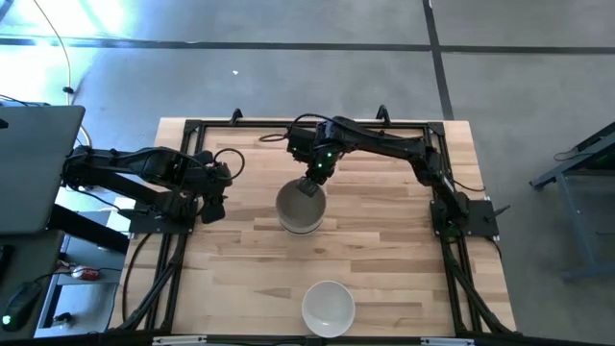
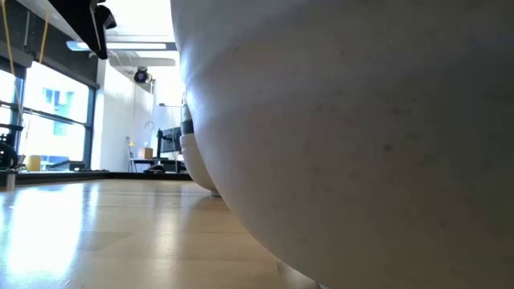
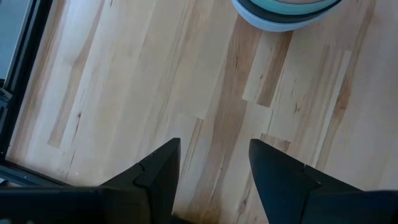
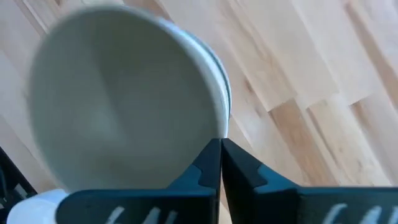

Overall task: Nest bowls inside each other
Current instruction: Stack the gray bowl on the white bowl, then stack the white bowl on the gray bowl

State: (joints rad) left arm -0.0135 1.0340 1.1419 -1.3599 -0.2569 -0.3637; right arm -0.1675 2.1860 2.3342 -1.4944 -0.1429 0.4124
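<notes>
White bowl (image 1: 328,308) sits near table's (image 1: 240,269) front edge.

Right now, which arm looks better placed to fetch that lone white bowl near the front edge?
The right: its gripper is at the stack of bowls, nearer the white bowl. The left gripper waits at the table's side.

white bowl (image 2: 361,136) overfills low view, stack (image 3: 287,11) cropped

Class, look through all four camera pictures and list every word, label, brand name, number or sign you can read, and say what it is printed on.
None: no view shows readable text.
The stack of bowls, the lone white bowl and the wooden table are plain.
The room beyond the table in the low view shows nothing readable.
</notes>
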